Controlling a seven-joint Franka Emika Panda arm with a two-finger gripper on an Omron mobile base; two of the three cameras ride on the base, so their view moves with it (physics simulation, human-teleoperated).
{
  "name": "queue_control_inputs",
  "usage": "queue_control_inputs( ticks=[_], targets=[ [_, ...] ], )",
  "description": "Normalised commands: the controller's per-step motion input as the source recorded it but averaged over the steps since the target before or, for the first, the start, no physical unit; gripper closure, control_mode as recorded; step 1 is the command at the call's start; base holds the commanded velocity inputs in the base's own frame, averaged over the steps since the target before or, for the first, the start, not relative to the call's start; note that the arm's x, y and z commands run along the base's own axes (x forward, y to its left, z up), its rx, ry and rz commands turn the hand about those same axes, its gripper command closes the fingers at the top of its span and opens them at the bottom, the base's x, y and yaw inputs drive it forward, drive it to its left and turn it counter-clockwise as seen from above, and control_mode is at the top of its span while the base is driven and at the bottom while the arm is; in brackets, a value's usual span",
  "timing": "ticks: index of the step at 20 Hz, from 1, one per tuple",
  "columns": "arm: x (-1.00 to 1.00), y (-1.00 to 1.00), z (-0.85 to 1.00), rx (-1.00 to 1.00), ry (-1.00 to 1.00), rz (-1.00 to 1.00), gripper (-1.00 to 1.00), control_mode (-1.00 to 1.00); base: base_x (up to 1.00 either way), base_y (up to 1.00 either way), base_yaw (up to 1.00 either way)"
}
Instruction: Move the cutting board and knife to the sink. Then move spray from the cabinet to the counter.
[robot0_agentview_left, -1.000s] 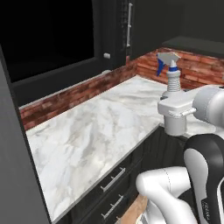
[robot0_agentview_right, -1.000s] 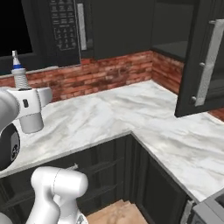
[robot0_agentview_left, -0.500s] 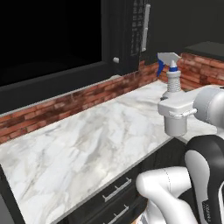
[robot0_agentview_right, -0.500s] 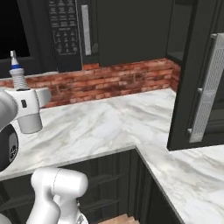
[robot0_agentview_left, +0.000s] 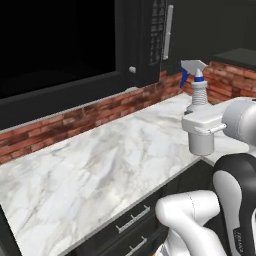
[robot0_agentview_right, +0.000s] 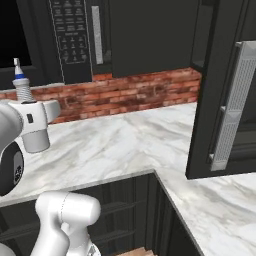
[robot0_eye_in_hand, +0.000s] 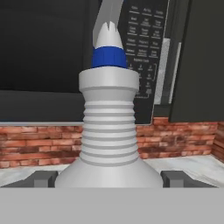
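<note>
My gripper (robot0_eye_in_hand: 108, 178) is shut on the spray (robot0_eye_in_hand: 109, 131), a pale grey-white bottle with a ribbed neck and a blue collar. It stands upright between my fingertips (robot0_eye_in_hand: 43, 178). In the left base view the spray (robot0_agentview_left: 198, 89) rises above my white hand at the right, held over the front edge of the counter (robot0_agentview_left: 100, 165). From the right base view the spray (robot0_agentview_right: 22, 86) shows at the far left. The cabinet door (robot0_agentview_right: 225, 100) hangs open at the right, over the counter (robot0_agentview_right: 125, 145). The cutting board, the knife and the sink are out of view.
A black microwave (robot0_agentview_left: 155, 35) with a button panel (robot0_agentview_right: 75, 40) hangs above the red brick backsplash (robot0_agentview_right: 135, 92). Dark drawers with metal handles (robot0_agentview_left: 132, 220) run under the worktop. The counter turns a corner toward the right (robot0_agentview_right: 215, 200).
Both base views have shifted, so the base has moved along the counter; the microwave and the cabinet door now look nearer. The spray stays upright in my gripper.
</note>
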Motion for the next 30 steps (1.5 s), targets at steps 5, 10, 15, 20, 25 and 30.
queue_control_inputs(
  ticks=[5, 10, 15, 20, 25, 30],
  targets=[
    [0.00, 0.00, 0.00, 0.00, 0.00, 0.00, 1.00, 1.00, 0.51, -0.22, 0.08],
    [0.00, 0.00, 0.00, 0.00, 0.00, 0.00, 1.00, 1.00, 0.36, -0.31, 0.20],
    [0.00, 0.00, 0.00, 0.00, 0.00, 0.00, 1.00, 1.00, 0.24, -0.19, 0.20],
    [0.03, 0.00, -0.05, 0.00, 0.00, 0.01, 1.00, -1.00, 0.11, 0.00, 0.08],
    [0.08, 0.00, -0.39, 0.00, 0.00, 0.00, 1.00, -1.00, 0.00, 0.00, 0.00],
    [0.21, 0.00, -0.58, 0.00, 0.00, 0.00, 1.00, -1.00, 0.00, 0.00, 0.00]
  ],
)
